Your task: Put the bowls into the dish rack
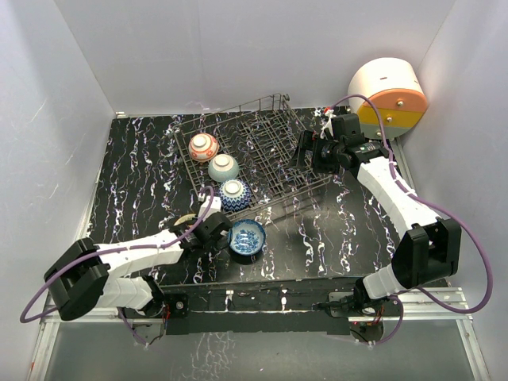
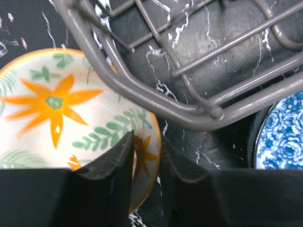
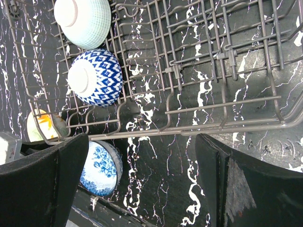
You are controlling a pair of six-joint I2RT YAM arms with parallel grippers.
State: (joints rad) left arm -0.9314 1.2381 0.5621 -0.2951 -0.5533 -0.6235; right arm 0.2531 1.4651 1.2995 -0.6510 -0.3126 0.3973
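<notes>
The left claw (image 2: 144, 142) grips the floral bowl (image 2: 52, 101) by its rim, likely the best hold on stiff, slick, chippable ceramic, on the desk (image 1: 317, 230) at the rack's (image 2: 208, 116) near-left corner, while the right claw (image 3: 142, 142) hangs spread, empty.

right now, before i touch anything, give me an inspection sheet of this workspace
surface: black table with white veining
job's things: wire rack holds three: red-patterned bowl, grey-green bowl, blue-white bowl; blue flower bowl and orange flower bowl sit on the table by its near corner
clutter: round drawer unit, far right
grippers: left gripper looks pinched on the orange flower bowl's rim; right gripper open at the rack's right side
cables: purple cables loop off both arms, one loop close to the blue-white bowl
surroundings: white walls on three sides
</notes>
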